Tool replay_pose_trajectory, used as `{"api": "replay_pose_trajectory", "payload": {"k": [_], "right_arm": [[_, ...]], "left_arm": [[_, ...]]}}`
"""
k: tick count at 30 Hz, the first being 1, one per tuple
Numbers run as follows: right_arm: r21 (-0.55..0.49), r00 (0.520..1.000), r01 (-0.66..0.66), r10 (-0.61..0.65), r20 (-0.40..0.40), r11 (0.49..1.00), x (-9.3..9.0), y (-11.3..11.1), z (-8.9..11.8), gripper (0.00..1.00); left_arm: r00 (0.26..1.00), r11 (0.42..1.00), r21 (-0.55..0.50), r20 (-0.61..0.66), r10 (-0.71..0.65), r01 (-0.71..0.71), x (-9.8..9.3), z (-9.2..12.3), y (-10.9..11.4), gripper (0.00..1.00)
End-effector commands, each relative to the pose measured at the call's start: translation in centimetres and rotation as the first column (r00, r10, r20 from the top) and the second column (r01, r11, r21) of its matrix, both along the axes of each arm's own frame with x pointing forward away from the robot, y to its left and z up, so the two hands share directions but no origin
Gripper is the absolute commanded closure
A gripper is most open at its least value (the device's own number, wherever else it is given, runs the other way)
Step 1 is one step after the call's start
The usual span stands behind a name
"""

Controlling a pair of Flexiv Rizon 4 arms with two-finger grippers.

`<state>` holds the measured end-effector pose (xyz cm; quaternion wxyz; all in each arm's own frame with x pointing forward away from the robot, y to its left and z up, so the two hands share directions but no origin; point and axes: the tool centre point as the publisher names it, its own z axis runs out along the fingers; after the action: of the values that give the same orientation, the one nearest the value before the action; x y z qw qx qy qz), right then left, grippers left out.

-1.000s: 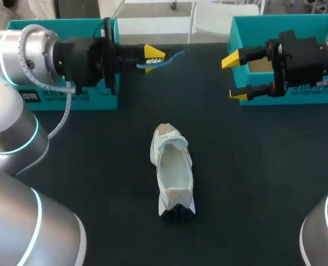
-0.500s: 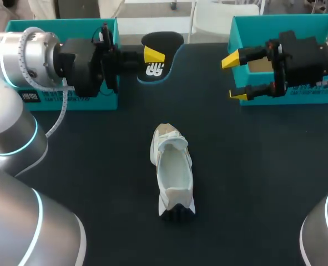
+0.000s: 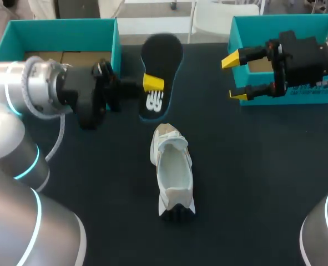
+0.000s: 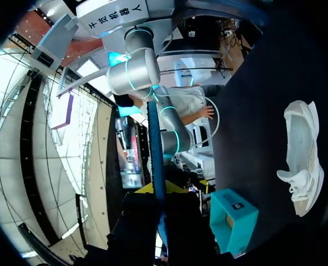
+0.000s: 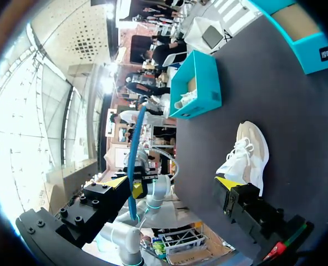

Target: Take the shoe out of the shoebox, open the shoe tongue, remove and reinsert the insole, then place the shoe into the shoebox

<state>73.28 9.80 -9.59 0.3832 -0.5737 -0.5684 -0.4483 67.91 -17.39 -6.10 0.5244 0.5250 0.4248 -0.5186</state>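
Looking down from the head view, you see the left end effector (image 3: pixel 153 84) clamped on the insole (image 3: pixel 161 58), its 2 fingers pinching the flat piece just above the white logo. The insole hangs over the dark surface (image 3: pixel 252 166), beside the left shoebox (image 3: pixel 115 50) and just beyond the shoe's (image 3: pixel 173 169) toe end. It is thin and black with a blue edge; your left wrist view shows it edge-on as a narrow blue strip (image 4: pixel 155 144). The shoe sits upright, white with a tan toe, white laces and a black ribbed heel sole. The right end effector (image 3: pixel 234 77) holds nothing, its fingers apart, before the right shoebox (image 3: pixel 297 25). Both boxes are teal and open-topped.
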Motion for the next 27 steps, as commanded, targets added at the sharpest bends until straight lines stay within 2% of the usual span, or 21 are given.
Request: {"api": "replay_pose_trajectory", "payload": {"k": [1,6,10,12,16,17,20,21,22,26,27], "right_arm": [[0.023,1.0,-0.023,0.023,-0.006,0.999,0.8,1.4,0.3,0.0],[0.081,0.997,-0.064,0.067,-0.03,0.995,1.3,3.2,0.0,0.0],[0.093,0.997,-0.072,0.075,-0.025,0.993,1.0,4.0,-0.3,0.0],[0.101,0.996,-0.08,0.083,-0.024,0.992,0.8,4.4,-0.4,0.24],[0.112,0.994,-0.097,0.101,-0.029,0.989,0.7,5.1,-0.7,0.25],[0.114,0.995,-0.096,0.1,-0.03,0.989,0.6,5.1,-0.7,0.31],[0.117,0.994,-0.099,0.102,-0.024,0.988,0.5,5.3,-0.6,0.39],[0.118,0.994,-0.101,0.104,-0.023,0.988,0.5,5.3,-0.5,0.38],[0.119,0.994,-0.103,0.106,-0.021,0.988,0.4,5.4,-0.5,0.44],[0.12,0.995,-0.093,0.097,-0.028,0.988,0.1,5.7,-0.9,0.53],[0.12,0.995,-0.09,0.093,-0.027,0.989,0.1,5.7,-0.9,0.6]], "left_arm": [[1.0,0.999,-0.027,0.0,0.026,-0.026,-1.4,-1.6,-0.5,1.0],[0.999,0.998,-0.051,0.024,0.022,-0.021,-1.2,-2.5,-2.1,1.0],[0.999,0.998,-0.057,0.03,0.016,-0.015,-1.2,-2.7,-3.7,1.0],[1.0,0.998,-0.062,0.023,0.014,-0.012,-1.0,-2.8,-4.6,1.0],[0.999,0.999,-0.047,0.038,0.014,-0.013,-0.6,-3.4,-6.5,1.0],[0.999,0.999,-0.045,0.038,0.013,-0.011,-0.4,-3.4,-7.0,1.0],[0.999,1.0,-0.026,0.055,-0.005,0.006,-0.1,-3.5,-8.1,1.0],[0.998,1.0,-0.014,0.065,-0.007,0.008,0.1,-3.6,-8.5,1.0],[0.998,1.0,-0.01,0.066,-0.01,0.01,0.3,-3.6,-8.8,1.0],[0.997,1.0,-0.004,0.078,-0.006,0.006,0.7,-3.6,-9.4,1.0],[0.998,1.0,-0.014,0.067,-0.001,0.002,0.7,-3.6,-9.5,1.0]]}}
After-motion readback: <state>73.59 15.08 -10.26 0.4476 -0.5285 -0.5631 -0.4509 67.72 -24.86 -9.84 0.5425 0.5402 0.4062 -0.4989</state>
